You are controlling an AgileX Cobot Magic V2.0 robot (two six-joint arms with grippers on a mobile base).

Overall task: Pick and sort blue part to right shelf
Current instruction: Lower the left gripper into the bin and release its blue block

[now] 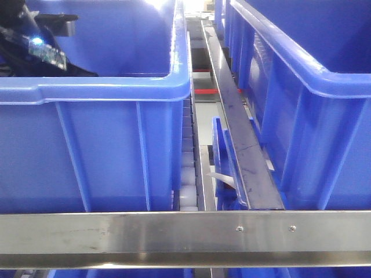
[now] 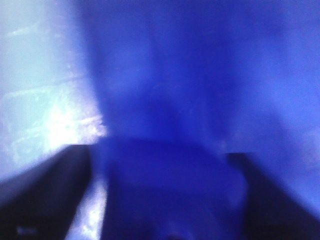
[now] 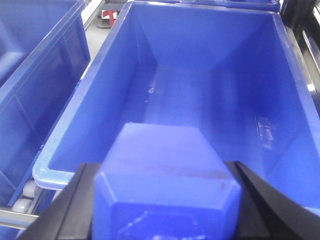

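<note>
- Right gripper: its jaws are clamped on the blue part, one black finger on each side of it.
- Blue part: a chunky block with angled corners, hanging above the near end of a big blue bin, not touching the bin floor.
- Beside that bin, on its left, stands a second bin; white rollers show in the gap between them.
- Left gripper: the left wrist view is badly blurred. Two dark fingers show against blue plastic, and I cannot tell how the jaws stand.
- Left arm reaches down inside the left-hand bin on the front shelf, behind its steel front.
</note>
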